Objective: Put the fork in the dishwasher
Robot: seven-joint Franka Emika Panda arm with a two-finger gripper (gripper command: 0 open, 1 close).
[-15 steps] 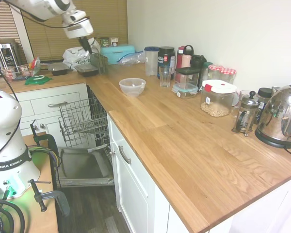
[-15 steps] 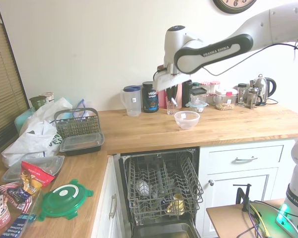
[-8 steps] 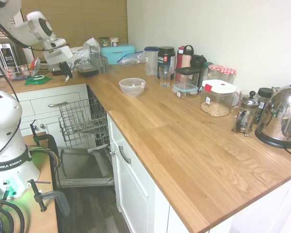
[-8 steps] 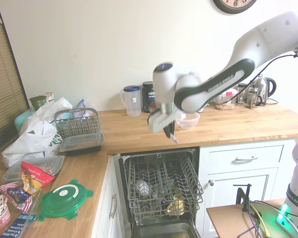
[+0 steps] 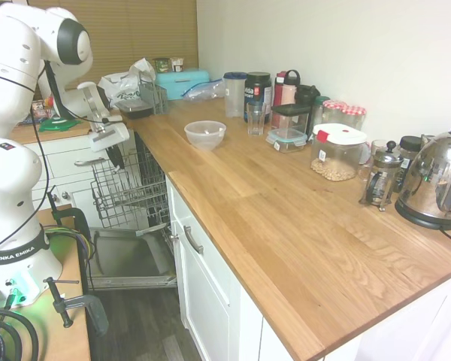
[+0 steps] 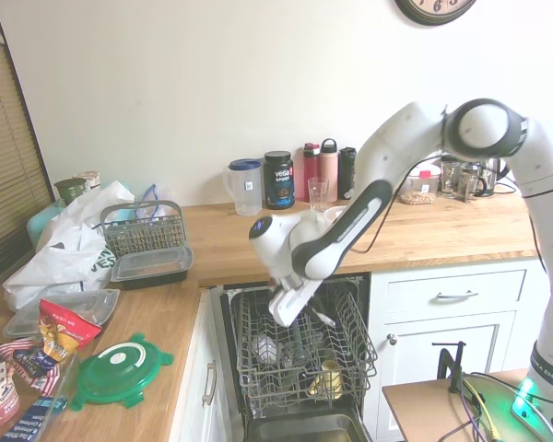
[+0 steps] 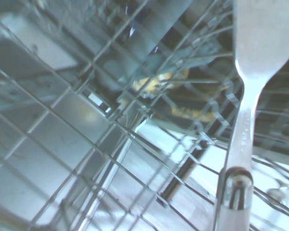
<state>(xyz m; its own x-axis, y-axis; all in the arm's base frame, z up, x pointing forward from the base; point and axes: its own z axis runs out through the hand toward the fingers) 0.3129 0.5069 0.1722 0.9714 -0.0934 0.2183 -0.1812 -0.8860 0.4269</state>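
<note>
"FRANKA EMIKA" was read on the white arm base (image 5: 15, 256), "VEGA SPORT" was made out on the black tub (image 6: 278, 181) at the far wall

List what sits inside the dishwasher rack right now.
In the rack of the dishwasher: a pale rounded piece and a yellowish item. The arm and the pincer cover part of the rack's top; anything there is unseen.
</note>
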